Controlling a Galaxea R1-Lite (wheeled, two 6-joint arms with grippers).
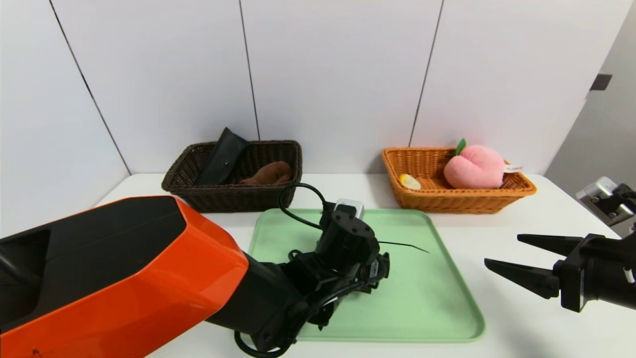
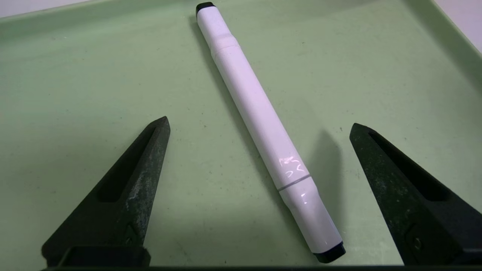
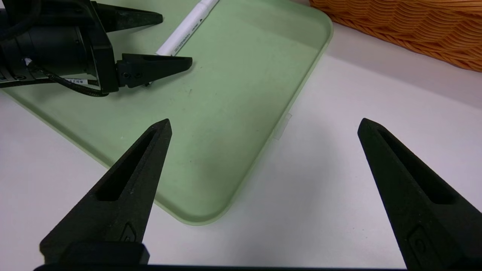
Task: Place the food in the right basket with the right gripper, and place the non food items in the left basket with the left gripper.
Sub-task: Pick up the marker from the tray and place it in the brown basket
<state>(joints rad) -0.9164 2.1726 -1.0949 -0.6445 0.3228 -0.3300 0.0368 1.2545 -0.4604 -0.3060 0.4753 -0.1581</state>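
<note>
My left end effector (image 2: 260, 126) is hovering wide open over the slim white marker pen (image 2: 260, 116) lying on the green tray (image 1: 407, 298); my right end effector (image 1: 501, 250), also wide, is waiting at three o'clock of the tray.

White marker pen (image 3: 188, 27): line of small dark print along the barrel, too small to read, small dark triangle sign at its end. Left gripper (image 3: 150, 43), over the tray (image 3: 233, 113): white sticker with tiny characters on the cable by its wrist, not legible. Peach (image 1: 475, 167) in the far right basket (image 1: 447, 205): white tag on its right side, faint print, can't read.
</note>
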